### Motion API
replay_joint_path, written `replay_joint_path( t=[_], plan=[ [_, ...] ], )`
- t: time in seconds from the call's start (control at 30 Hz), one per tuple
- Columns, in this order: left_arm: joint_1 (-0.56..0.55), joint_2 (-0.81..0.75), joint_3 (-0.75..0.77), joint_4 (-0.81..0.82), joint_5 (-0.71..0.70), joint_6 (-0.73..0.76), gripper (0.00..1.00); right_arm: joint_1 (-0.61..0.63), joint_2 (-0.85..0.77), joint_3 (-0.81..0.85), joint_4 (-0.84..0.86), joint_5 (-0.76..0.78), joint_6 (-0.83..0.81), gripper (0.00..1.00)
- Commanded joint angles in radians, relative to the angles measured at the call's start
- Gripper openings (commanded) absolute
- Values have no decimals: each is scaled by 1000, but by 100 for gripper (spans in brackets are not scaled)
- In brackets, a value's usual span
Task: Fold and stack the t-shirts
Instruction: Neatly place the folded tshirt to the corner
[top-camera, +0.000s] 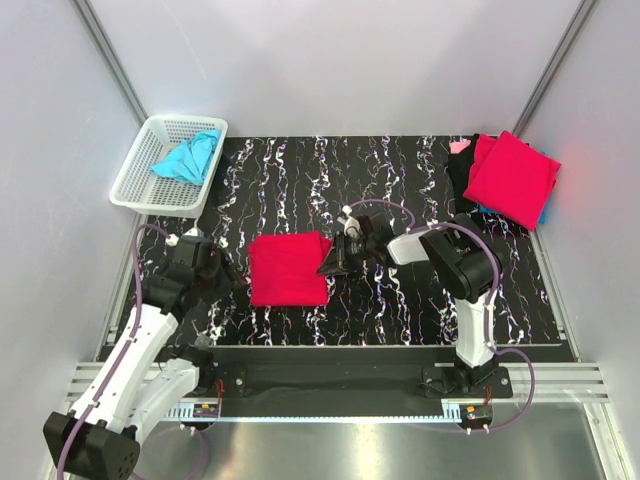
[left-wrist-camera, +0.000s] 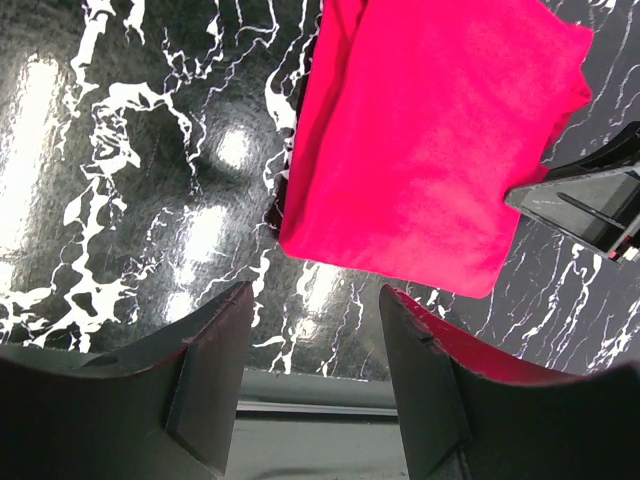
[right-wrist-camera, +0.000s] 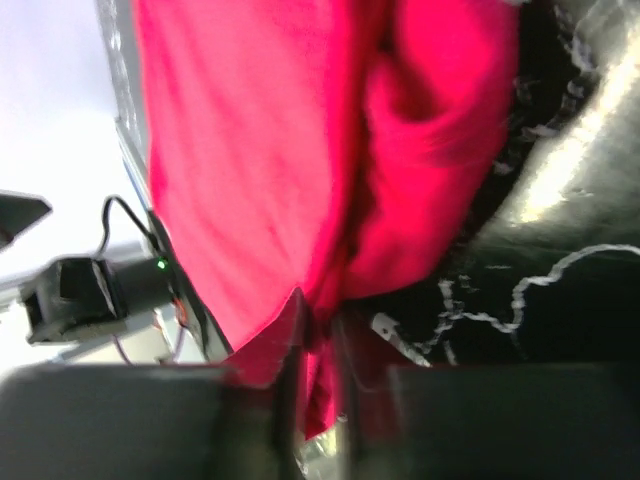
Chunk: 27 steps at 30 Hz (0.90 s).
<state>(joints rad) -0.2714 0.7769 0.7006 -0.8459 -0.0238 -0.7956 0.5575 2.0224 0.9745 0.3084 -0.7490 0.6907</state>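
The folded red shirt lies flat on the desk, left of centre and nearer the near edge. The right end effector sits low at the shirt's right edge, and its wrist view shows the jaws narrowed onto a pinch of the red cloth. That grip looks meant for carrying the bundle, since a stack topped by another folded red shirt waits at the far right corner. The left end effector hangs just off the shirt's left edge with its jaws wide and nothing between them. It seems placed either to steady that side or to keep out of the way. A turquoise shirt lies crumpled in the basket at the far left corner, probably the next one to fold. A one-sided grip may let the folds sag open when the shirt is lifted.
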Motion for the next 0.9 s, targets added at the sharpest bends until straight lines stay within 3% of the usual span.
replay_joint_path(
  t=[0.0, 0.03, 0.4, 0.63, 0.87],
  plan=[
    [5, 1, 4, -1, -19, -10, 59, 18, 33, 27, -71, 36, -36, 11],
    [5, 1, 4, -1, -19, -8, 59, 16, 30, 33, -84, 60, -43, 0],
    [5, -2, 5, -9, -16, 6, 59, 19, -25, 101, -284, 177, -140, 0],
    [5, 2, 0, -9, -19, 12, 59, 21, -79, 242, -639, 460, -285, 0],
    [5, 18, 5, -9, -19, 16, 59, 22, -57, 455, -877, 743, -399, 0]
  ],
)
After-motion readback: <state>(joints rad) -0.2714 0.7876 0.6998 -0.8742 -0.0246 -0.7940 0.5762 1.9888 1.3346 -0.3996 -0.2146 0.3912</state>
